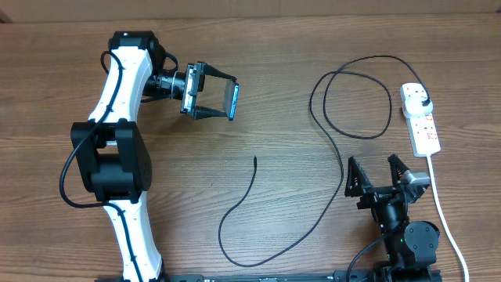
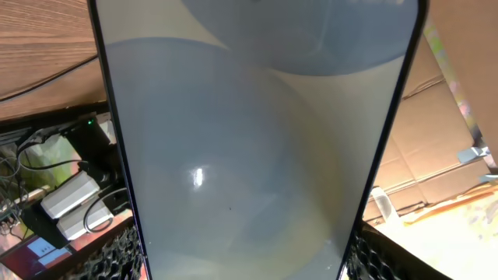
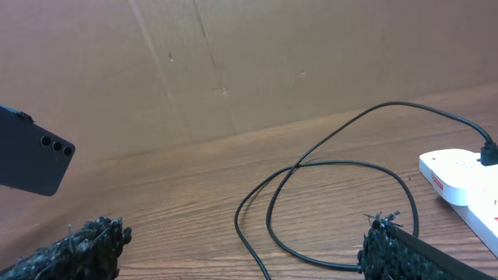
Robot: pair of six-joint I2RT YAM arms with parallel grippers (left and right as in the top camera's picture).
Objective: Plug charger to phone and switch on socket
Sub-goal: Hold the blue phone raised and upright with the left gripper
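My left claw clamps the slim, dark-framed phone, its screen pale grey-blue; my right claw gapes empty.

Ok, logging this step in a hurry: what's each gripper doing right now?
Left gripper: closed on the phone.
Right gripper: open, holding nothing.

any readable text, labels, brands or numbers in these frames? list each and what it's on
Nothing can be read in any view.
phone screen: one small white mark, too blurred to read.
socket: red markings by the switches, too small to read.
pale sticker on dark gear at the lower left of the left wrist view: too blurred to read.
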